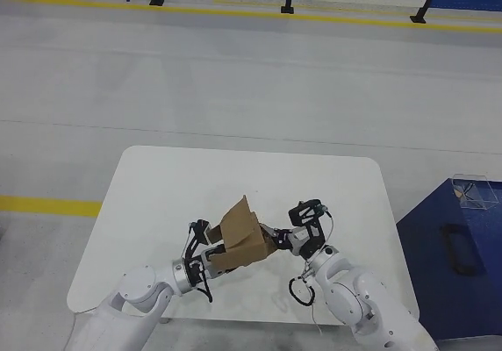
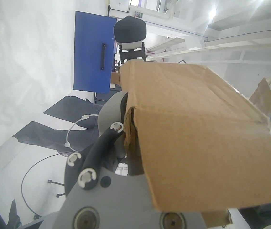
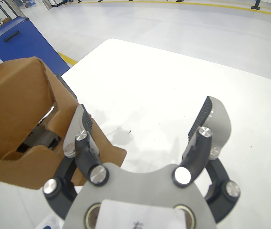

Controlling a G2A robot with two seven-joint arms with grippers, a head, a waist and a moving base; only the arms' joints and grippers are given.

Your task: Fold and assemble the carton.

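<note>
A brown cardboard carton [image 1: 240, 235], partly folded with flaps standing up, is held tilted above the near middle of the white table [image 1: 190, 184]. My left gripper [image 1: 202, 244] is at its left side. In the left wrist view one finger [image 2: 106, 141] leans in against the carton's [image 2: 197, 125] torn wall edge, and a flap hides the other finger. My right gripper [image 3: 145, 103] stands open at the carton's right side. One of its fingers [image 3: 84, 117] rests against a lower flap of the carton [image 3: 18, 106], and the other finger is over bare table.
A blue cabinet [image 1: 470, 254] with a clear plastic holder [image 1: 475, 189] on top stands off the table's right edge. Another blue cabinet [image 3: 18, 41] stands beyond the left side. The far half of the table is bare white surface.
</note>
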